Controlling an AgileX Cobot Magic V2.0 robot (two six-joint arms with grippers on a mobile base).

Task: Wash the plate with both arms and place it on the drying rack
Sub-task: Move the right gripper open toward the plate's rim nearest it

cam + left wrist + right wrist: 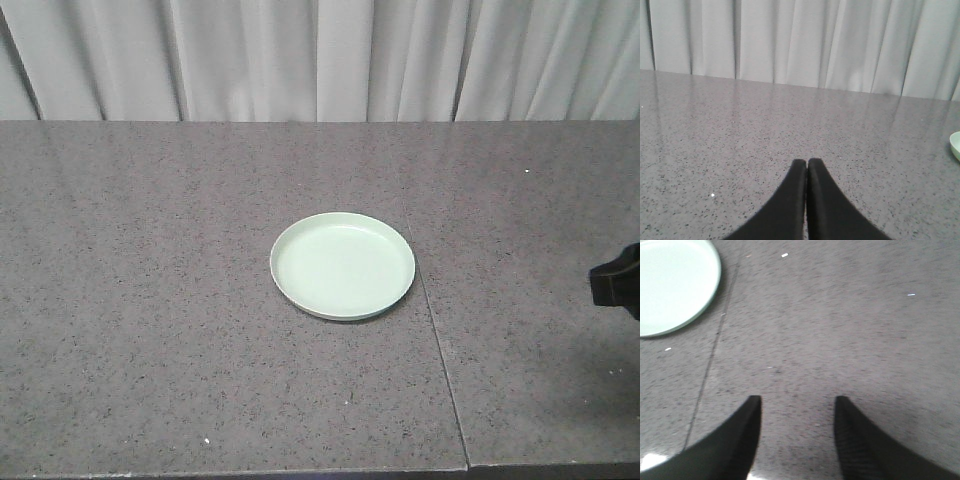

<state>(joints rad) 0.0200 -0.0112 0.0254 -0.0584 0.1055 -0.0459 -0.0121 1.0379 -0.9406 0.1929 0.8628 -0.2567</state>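
Washing is not yet started: the plate (pixel 343 266) lies free on the bench (pixel 150 300), left pincer (pixel 807 162) pressed together, right pincer (pixel 798 401) wide and empty; no drying rack shows.

Left jaws pressed together, right jaws spread apart, both empty, right arm (pixel 617 280) barely in view

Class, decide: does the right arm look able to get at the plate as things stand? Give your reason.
Probably yes. The right arm's fingers are apart, and only bare countertop lies between them and the plate; nothing blocks the way.
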